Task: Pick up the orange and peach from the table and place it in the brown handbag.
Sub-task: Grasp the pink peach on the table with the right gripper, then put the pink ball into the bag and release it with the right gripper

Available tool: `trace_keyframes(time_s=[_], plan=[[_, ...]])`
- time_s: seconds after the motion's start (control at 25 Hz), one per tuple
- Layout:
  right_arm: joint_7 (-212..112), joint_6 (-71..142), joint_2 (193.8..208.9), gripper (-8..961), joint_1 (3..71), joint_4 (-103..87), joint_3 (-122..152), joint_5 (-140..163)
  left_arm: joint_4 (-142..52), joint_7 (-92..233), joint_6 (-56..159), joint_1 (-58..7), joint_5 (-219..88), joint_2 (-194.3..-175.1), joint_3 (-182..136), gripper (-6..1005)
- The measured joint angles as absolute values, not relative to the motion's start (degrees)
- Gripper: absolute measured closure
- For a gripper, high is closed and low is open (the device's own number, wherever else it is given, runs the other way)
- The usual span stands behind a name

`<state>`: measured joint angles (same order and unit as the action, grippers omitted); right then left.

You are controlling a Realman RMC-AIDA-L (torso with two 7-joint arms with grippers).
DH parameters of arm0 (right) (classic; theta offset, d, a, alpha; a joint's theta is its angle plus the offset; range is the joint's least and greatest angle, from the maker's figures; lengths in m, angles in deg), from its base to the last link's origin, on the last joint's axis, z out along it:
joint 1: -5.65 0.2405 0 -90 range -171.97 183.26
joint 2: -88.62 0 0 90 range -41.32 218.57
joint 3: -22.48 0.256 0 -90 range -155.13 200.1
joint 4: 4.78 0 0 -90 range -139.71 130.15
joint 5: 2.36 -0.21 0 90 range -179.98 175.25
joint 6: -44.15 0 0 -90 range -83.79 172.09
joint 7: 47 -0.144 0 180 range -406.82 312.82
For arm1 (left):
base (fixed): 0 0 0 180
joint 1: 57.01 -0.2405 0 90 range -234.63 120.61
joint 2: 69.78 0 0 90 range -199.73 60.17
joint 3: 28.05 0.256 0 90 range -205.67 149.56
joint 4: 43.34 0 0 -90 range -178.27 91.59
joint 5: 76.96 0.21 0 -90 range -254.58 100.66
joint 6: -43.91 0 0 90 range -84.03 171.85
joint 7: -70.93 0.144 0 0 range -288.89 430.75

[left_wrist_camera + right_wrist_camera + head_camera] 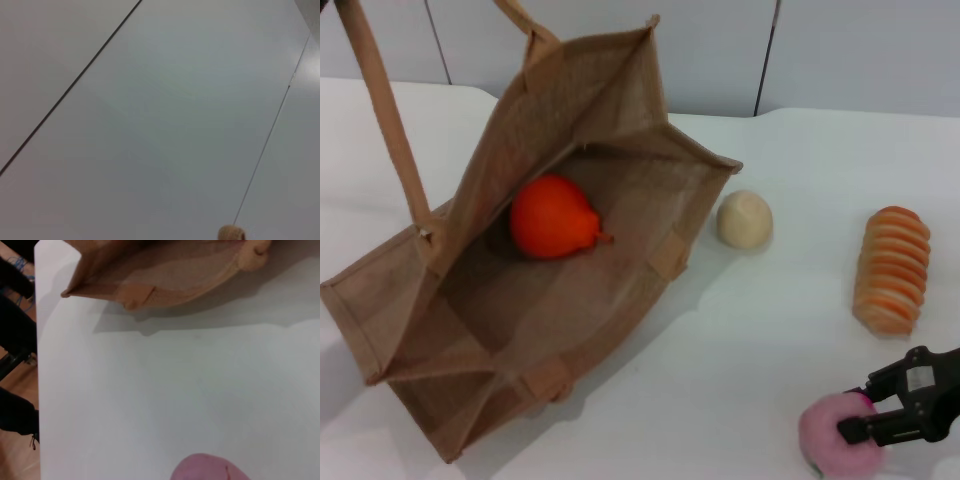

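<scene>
One fruit is already bagged: the orange lies inside the brown handbag, well away from your right gripper. That gripper sits at the near right corner of the worktop, its jaws against the peach, which rests on the worktop; you cannot tell whether they grip it. Beyond the jaws lie a sliced loaf and a beige ball. Your left gripper is out of sight.

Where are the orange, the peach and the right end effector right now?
orange (552, 218): head view, middle of the fruit, inside the brown handbag (400, 300).
peach (828, 432): head view, pink upper left side, on the table.
right end effector (860, 412): head view, between its fingertips, at the peach.
</scene>
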<state>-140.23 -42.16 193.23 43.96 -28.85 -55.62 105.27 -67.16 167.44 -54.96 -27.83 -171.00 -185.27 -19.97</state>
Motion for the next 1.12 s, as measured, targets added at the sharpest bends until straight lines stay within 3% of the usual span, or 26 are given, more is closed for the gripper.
trace_keyframes(time_s=[0.32, 0.6, 0.68, 0.84, 0.96, 1.12], plan=[[-137.5, -42.3, 193.3, 550, 43.8, -29.8, -54.3, 105.1, -67.2, 167.4, -55.0, -27.8, -171.0, -185.27, -19.9, 877], [-133.4, -45.1, 193.86, 555, 43.4, -33.6, -46.7, 104.9, -67.2, 167.5, -55.0, -27.0, -170.7, -185.28, -19.3, 877], [-132.2, -45.6, 194.87, 557, 44.1, -34.9, -44.8, 104.9, -67.2, 167.6, -54.9, -26.6, -170.0, -185.31, -19.3, 877], [-129.4, -45.3, 198.48, 560, 46.5, -38.3, -41.3, 104.7, -67.1, 167.6, -54.8, -25.4, -168.8, -185.51, -19.2, 877], [-126.7, -44.8, 201.21, 564, 50.2, -39.0, -40.1, 105.1, -67.1, 167.5, -54.8, -24.1, -167.6, -185.65, -19.2, 877], [-125.7, -38.2, 203.76, 567, 55.2, -38.3, -41.2, 105.3, -67.1, 167.1, -54.8, -22.4, -166.3, -185.59, -19.2, 877]])
